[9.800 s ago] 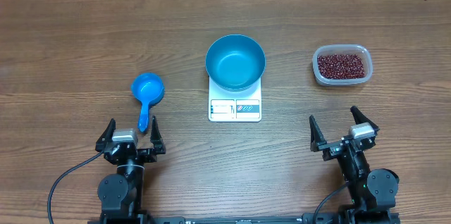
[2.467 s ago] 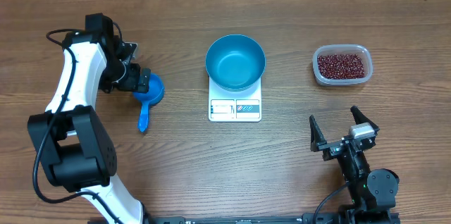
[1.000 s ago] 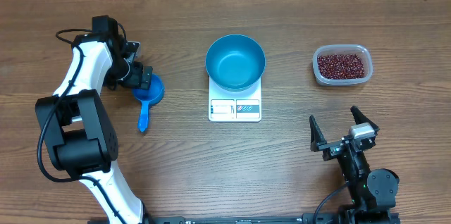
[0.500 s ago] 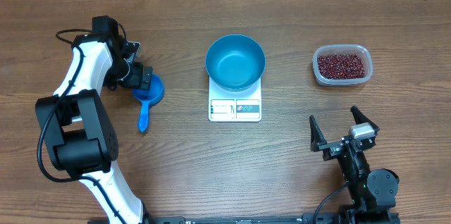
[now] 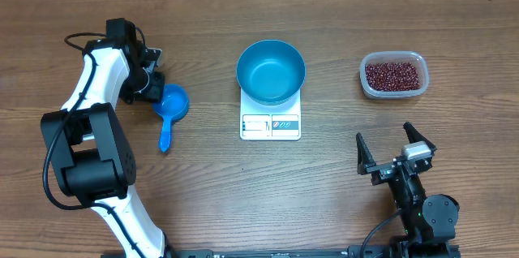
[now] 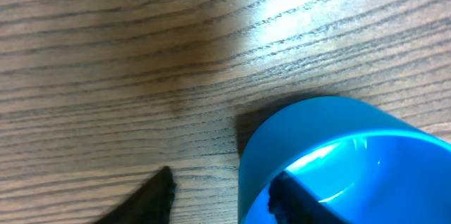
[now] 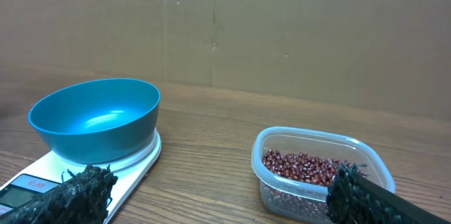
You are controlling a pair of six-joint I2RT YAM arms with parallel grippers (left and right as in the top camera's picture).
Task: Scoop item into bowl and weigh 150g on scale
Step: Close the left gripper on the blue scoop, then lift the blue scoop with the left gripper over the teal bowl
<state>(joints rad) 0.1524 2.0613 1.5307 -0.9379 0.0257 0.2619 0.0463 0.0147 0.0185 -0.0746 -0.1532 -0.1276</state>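
Reaches the left gripper (image 5: 152, 86) down onto the round cup of the small blue scoop (image 5: 171, 104), at the left of the wooden table (image 5: 243, 201). Straddles the cup wall: one finger (image 6: 289, 196) inside the cup against the blue, the other (image 6: 151, 199) outside and close by, with a sliver of wood grain showing between it and the wall. Not yet clamped on the wall, only narrowed around it. Rests the scoop flat on the wood, handle pointing toward the robot's side. Holds the right gripper (image 5: 388, 143) raised at the near right of the table, jaws spread wide, well apart from everything. Shows the beans (image 5: 393, 75) lying in the clear tub (image 5: 362, 79) at far right. Shows the bowl (image 5: 271, 71) standing on the white scale (image 5: 270, 126) at centre, well apart from the tub.
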